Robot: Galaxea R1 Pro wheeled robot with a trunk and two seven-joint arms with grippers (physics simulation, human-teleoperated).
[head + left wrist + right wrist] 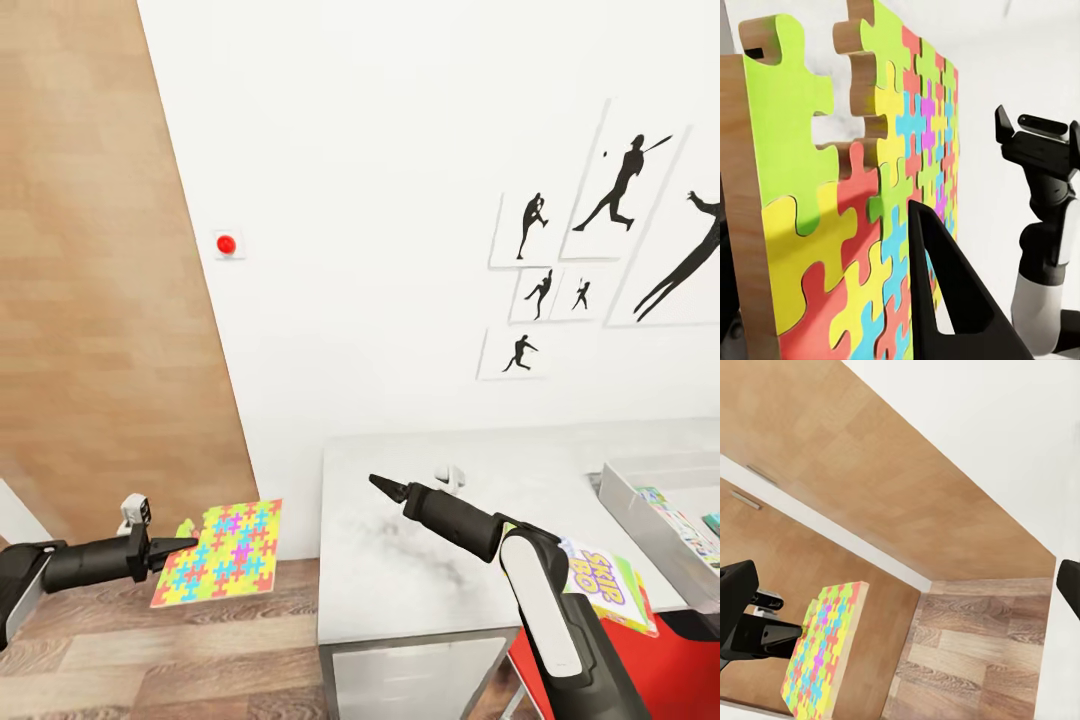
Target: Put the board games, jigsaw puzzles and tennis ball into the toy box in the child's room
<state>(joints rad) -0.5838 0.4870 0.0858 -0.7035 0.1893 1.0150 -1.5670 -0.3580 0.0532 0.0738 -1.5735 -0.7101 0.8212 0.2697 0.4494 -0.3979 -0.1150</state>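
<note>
Your left gripper (178,546) has its jaws pinched on the edge of a jigsaw puzzle (224,566), held roughly flat in the air over the wood floor (150,650), off the table's (400,540) end and well apart from the toy box (640,510) at the far side of that table. Your right gripper (380,486) hovers above the table with nothing between its jaws; they are wide open. The Skip-Bo board game (600,585) lies at the table's near edge beside your right forearm, and printed boxes already rest inside the toy box.
</note>
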